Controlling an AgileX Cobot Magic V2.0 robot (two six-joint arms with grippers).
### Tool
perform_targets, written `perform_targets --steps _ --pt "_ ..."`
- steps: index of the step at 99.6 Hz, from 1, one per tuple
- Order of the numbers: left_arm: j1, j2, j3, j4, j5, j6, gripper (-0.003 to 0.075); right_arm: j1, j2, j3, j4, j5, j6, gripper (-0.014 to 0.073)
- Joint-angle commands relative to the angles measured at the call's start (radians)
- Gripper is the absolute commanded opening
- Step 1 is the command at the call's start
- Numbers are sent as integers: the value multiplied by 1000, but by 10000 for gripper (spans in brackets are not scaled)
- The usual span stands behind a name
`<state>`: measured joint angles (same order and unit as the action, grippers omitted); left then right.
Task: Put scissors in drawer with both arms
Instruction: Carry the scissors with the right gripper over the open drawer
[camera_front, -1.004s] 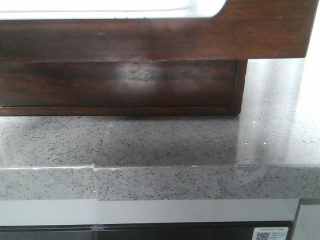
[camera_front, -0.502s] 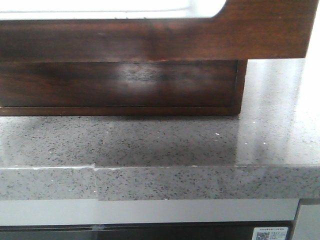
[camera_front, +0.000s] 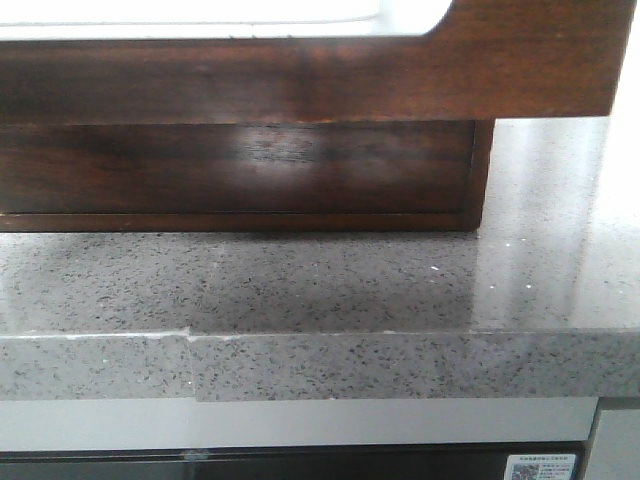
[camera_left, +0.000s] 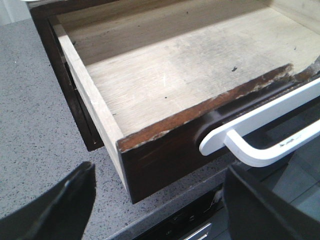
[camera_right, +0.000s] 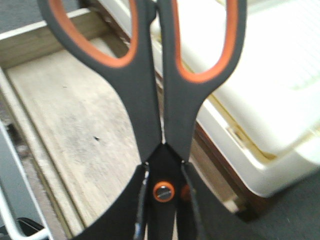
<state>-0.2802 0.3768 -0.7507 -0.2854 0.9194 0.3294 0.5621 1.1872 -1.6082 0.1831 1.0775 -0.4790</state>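
Nearest to me, the left claw (camera_left: 155, 205) hangs spread wide, its two dark fingers (camera_left: 60, 205) well apart with nothing between them and touching nothing. It sits just in front of the drawer (camera_left: 165, 145), out past the near corner of the drawer's dark front board. Under it runs the speckled grey surface (camera_left: 35, 125).

The drawer is pulled out, open to the top. Its front edge is chipped and worn, pale wood showing through the reddish-brown finish. A white bar handle (camera_left: 260, 135) curves off the front, close to the left claw but not touched by it. Behind that front board lies the bare, scuffed wooden floor of the drawer, with a few dark specks on it.

Over the drawer, the right claw (camera_right: 162, 215) is pinched on the scissors (camera_right: 150, 95). Its fingers press in on both sides just at the orange pivot screw, and the black-and-orange handle loops stick up away from the grip. The blades are hidden by the claw. The scissors hang above the drawer floor (camera_right: 75, 130), held in the air, not resting on the wood.

On top of the cabinet, past the drawer's back end, sits a white plastic tray (camera_right: 260, 100).

From the front camera only the drawer's glossy dark face (camera_front: 300, 80) shows, jutting out over the cabinet (camera_front: 240, 170) and the grey surface (camera_front: 320, 290); neither arm is visible there.
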Motion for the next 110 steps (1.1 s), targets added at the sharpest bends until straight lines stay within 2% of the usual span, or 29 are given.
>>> perform_targets --steps 1,16,37,51,65,92,99,110 --pt "-9 11 -32 -22 -76 -9 491 71 13 -33 10 -99 -77 -11" --pt "-9 11 -32 -22 -76 -9 491 187 80 -33 -59 -101 -159 -11" --pt "-9 11 -32 -22 -76 -9 491 305 205 -33 -366 -40 -159 -11" --pt "-9 11 -32 -22 -76 -9 491 327 276 -33 -487 -8 -159 -11" --pt "-9 11 -32 -22 -76 -9 491 327 316 -33 -538 9 -159 -11" --pt "-9 11 -32 -22 -76 -9 491 327 326 -33 -540 10 -157 1" --pt "-9 11 -32 -22 -76 -9 491 327 326 -33 -541 12 -157 41" --pt "-9 11 -32 -22 -76 -9 491 327 326 -33 -542 12 -151 167"
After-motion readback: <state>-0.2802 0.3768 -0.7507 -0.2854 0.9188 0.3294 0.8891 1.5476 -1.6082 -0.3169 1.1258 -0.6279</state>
